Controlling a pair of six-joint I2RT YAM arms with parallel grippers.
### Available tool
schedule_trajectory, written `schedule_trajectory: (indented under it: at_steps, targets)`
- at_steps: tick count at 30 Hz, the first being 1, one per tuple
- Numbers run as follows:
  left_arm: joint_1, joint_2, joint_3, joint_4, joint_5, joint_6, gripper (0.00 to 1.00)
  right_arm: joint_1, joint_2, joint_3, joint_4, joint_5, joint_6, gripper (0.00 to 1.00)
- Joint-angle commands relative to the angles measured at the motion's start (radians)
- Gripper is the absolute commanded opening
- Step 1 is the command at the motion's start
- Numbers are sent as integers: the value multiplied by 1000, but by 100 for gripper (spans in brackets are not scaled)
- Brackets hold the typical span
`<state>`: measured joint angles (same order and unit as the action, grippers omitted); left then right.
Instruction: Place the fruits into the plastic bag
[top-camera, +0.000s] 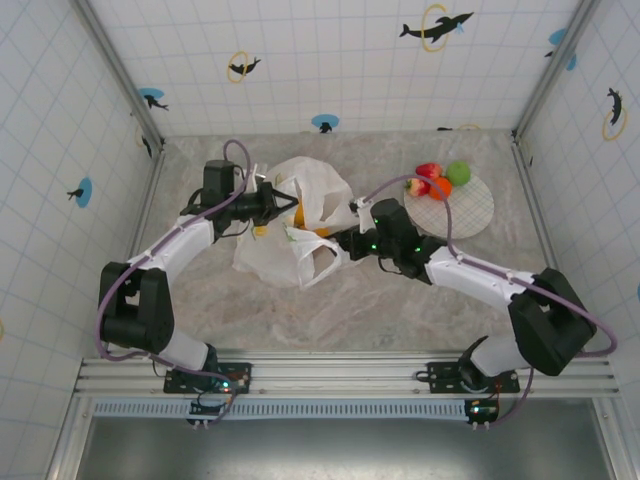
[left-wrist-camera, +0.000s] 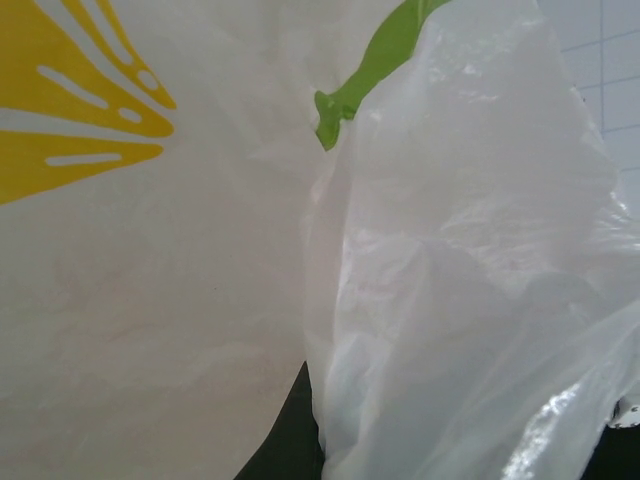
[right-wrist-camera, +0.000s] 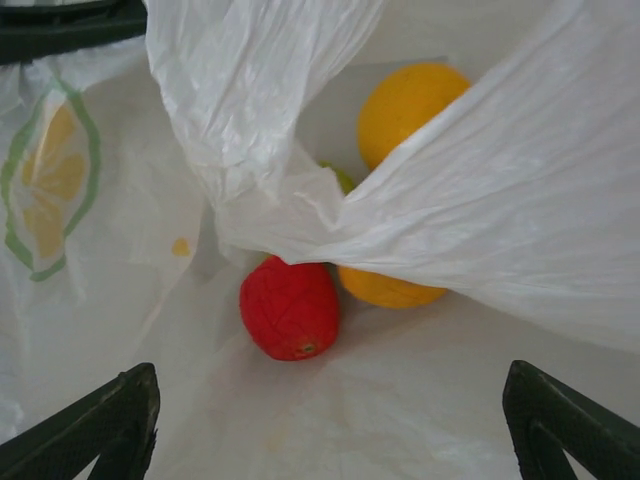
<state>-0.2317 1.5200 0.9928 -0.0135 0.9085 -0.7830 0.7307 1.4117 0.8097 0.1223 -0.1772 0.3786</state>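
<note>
The left hand is clenched on the rim of the bag. The right hand is wide open inside the bag mouth and holds nothing. Just ahead of it lie a red fruit and two orange fruits, partly under crinkled white film.

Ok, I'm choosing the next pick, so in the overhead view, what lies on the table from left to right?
bag → strawberry → green fruit
</note>
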Motion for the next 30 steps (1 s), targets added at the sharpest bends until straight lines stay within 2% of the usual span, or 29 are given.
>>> schedule_trajectory:
  at_steps: [1,7,10,13,17,21,23,26,30]
  targets:
    - [4,5,-6,-3,6,21,0,-12,-51,-27,-32,59,-57,88]
    - [4,11,2,-5,1,16,0,-79,-170,-76,-116,57,-71,85]
    - [4,13,4,0,0,13,0,-88,-192,-123,-123,112,-15,85]
    - [3,15,2,6,-3,10,0,-96,-165,-155,-113,191,71,86]
    - [5,21,2,7,-2,4,0,-116,-53,-197,66,156,201,84]
    - [4,17,4,3,-4,2,0,-139,82,-163,191,66,289,67]
    - [3,15,6,-2,-6,4,0,-135,129,-147,257,48,310,51]
    - [3,16,19,-28,-3,18,0,-132,153,-112,249,31,316,32]
    - [4,14,53,-71,-9,52,0,-119,76,-104,158,65,285,21]
